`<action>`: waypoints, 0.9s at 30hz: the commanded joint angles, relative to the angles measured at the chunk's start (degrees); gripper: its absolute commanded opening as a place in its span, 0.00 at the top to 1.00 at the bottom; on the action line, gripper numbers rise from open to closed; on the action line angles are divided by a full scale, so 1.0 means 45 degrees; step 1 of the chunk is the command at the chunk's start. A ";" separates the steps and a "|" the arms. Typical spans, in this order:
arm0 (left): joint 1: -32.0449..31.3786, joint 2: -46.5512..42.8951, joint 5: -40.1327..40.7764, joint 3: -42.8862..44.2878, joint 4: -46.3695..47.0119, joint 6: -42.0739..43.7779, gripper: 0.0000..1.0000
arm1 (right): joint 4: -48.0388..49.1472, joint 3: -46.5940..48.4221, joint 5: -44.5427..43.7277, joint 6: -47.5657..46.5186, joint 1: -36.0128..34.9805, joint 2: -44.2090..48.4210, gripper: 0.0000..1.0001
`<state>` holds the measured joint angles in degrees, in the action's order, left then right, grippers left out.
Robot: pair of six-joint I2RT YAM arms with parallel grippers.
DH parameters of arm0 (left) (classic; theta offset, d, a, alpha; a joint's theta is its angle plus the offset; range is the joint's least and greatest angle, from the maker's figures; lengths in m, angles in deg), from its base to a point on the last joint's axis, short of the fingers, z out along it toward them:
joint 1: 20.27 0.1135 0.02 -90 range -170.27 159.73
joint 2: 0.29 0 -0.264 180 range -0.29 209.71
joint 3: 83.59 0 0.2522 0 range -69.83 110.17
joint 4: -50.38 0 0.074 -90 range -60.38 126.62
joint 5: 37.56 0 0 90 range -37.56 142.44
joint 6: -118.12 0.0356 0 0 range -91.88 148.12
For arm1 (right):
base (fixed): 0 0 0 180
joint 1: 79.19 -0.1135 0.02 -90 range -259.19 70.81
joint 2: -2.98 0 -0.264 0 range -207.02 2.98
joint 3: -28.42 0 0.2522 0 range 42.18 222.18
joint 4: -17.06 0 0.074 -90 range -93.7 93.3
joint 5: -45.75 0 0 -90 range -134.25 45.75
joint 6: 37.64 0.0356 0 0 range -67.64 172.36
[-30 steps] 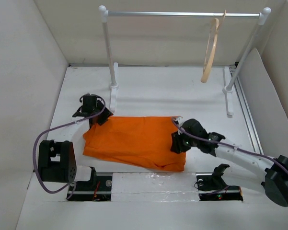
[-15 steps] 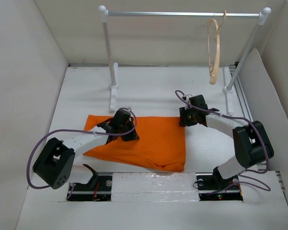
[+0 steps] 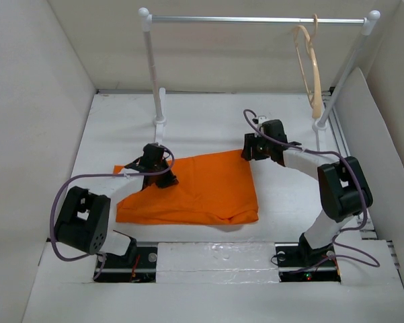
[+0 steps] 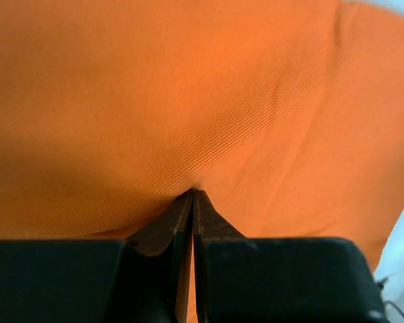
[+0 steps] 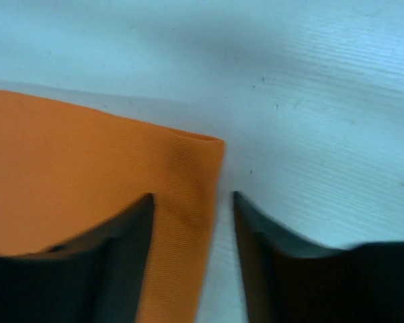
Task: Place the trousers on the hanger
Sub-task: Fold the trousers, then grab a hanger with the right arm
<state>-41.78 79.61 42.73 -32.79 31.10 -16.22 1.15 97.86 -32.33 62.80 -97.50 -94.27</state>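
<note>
While the trousers (image 3: 195, 188), flat on the table (image 3: 208, 121), are clamped left of their middle by the left gripper (image 4: 191, 195), their far-right corner is straddled by the parted right gripper (image 5: 191, 202), with the hanger (image 3: 309, 64) hung beyond it.

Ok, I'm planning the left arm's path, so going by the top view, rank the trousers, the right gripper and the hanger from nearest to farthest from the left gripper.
1. trousers: pinched in the left gripper.
2. right gripper: across the fabric, at its far right corner.
3. hanger: on the rail, far right.
</note>
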 commanded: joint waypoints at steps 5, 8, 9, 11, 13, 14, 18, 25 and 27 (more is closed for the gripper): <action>-0.0940 -0.1541 0.1827 0.2510 -0.1370 0.1687 1.00 | -0.2642 0.1820 -0.1868 -0.1981 -0.1906 0.2175 0.29; -0.0941 -0.2635 0.1476 0.3097 -0.0923 0.2371 1.00 | -0.3953 0.3787 -0.1713 -0.3193 -0.2942 0.3269 0.34; -0.0941 -0.2793 0.1456 0.3252 -0.0825 0.2604 1.00 | -0.4709 0.4572 -0.1731 -0.3469 -0.3099 0.3446 0.48; -0.0941 -0.2854 0.1417 0.3838 -0.0668 0.2781 1.00 | -0.5631 0.7412 -0.2295 -0.4190 -0.3256 0.3740 1.00; -0.0941 -0.2426 0.1436 0.4461 -0.0881 0.2899 1.00 | -0.6997 0.9471 -0.3836 -0.4680 -0.2928 0.3528 1.00; -0.0941 -0.2288 0.1436 0.4600 -0.0902 0.2977 1.00 | -0.7427 1.0526 -0.4460 -0.4953 -0.2712 0.3371 1.00; -0.0941 -0.2130 0.1592 0.4894 -0.0825 0.3425 1.00 | -0.9437 1.5113 -0.6146 -0.5132 -0.0781 0.2142 0.28; -0.0941 -0.2383 0.0831 0.4311 -0.1058 0.4110 0.68 | -1.1377 1.7961 -0.4374 -0.5581 0.2951 -0.0263 0.10; -0.0941 -0.2520 0.0772 0.3998 -0.1000 0.4091 0.60 | -1.1067 1.7493 -0.2913 -0.5600 0.3653 -0.0264 0.09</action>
<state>-46.09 70.19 47.69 -13.01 26.56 0.44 -41.78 178.82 -53.38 39.02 -83.92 -92.17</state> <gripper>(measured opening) 0.388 0.907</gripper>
